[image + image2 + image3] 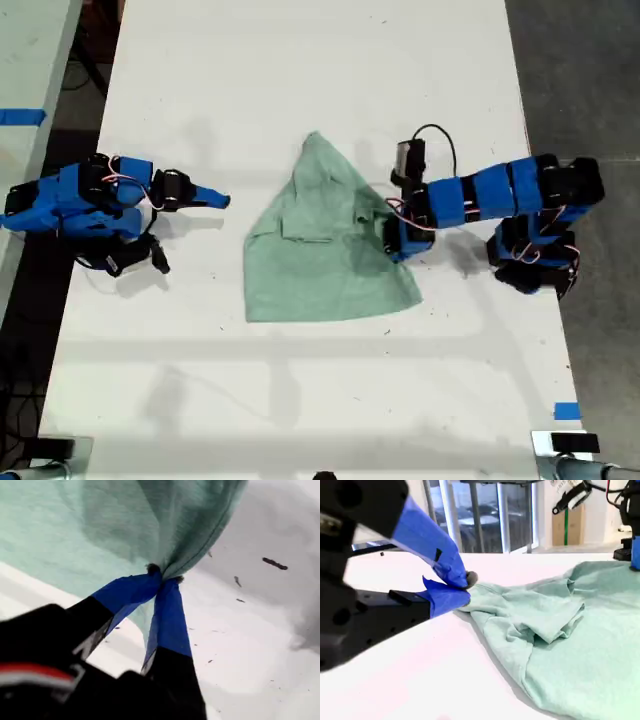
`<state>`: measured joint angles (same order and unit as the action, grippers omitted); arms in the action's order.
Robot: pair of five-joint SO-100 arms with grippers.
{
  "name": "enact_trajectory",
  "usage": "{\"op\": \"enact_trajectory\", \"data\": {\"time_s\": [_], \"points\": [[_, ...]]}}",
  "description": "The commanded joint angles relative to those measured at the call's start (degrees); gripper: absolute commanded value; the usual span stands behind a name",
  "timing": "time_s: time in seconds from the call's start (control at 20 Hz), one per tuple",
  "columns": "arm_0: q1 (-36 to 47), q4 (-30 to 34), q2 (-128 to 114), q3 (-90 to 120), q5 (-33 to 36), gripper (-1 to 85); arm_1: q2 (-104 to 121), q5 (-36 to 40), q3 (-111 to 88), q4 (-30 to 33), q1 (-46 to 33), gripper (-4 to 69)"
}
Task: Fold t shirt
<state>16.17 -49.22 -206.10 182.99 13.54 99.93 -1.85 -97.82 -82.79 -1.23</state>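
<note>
Cloth of the t shirt (100,530) is pinched by my first gripper (162,577); my second gripper (462,586) rests closed, empty.

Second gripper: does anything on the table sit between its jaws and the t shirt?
Nothing visible does. My second gripper sits apart from the t shirt, with only bare white table between. My first gripper already pinches the cloth.

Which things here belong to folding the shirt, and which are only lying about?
For the job: t shirt; my first pincer, shut on its cloth; my second pincer, shut, empty.
Lying about: blue tape piece; blue tape strip.
</note>
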Motion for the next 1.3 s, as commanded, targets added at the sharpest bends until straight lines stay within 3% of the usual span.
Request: {"op": "enact_trajectory", "data": {"time_s": [0.0,0.2,0.4,0.5,0.65,0.7,0.75,0.8,0.9,1.25], "points": [[0.5,-0.3,-0.4,0.5,-0.7,-0.2,-4.7,7.0,22.1,-3.9,1.5,-1.9],[0.5,-0.4,-0.4,0.5,-0.7,-0.2,-20.4,12.7,39.0,-1.5,1.2,-1.9],[0.5,-0.4,-0.4,0.4,-0.7,-0.2,-30.9,13.3,44.8,0.9,1.4,-1.2],[0.5,-0.4,-0.4,0.4,-0.7,-0.2,-29.5,12.4,44.8,-0.3,1.4,14.9],[0.5,-0.4,-0.4,0.4,-0.7,-0.2,-23.3,12.9,44.4,-4.9,0.4,21.8],[0.5,-0.4,-0.4,0.4,-0.7,-0.2,-20.3,13.3,43.7,-7.3,-0.3,21.5],[0.5,-0.4,-0.4,0.4,-0.7,-0.2,-16.3,13.1,41.8,-9.6,-1.1,14.9],[0.5,-0.4,-0.4,0.4,-0.7,-0.2,-11.7,11.2,39.1,-12.4,-1.5,0.0],[0.5,-0.4,-0.4,0.4,-0.7,-0.2,0.2,7.6,28.5,-14.0,-2.6,0.1],[0.4,-0.4,-0.4,0.4,-0.7,-0.2,45.0,3.0,-34.3,7.9,-5.4,0.1]]}}
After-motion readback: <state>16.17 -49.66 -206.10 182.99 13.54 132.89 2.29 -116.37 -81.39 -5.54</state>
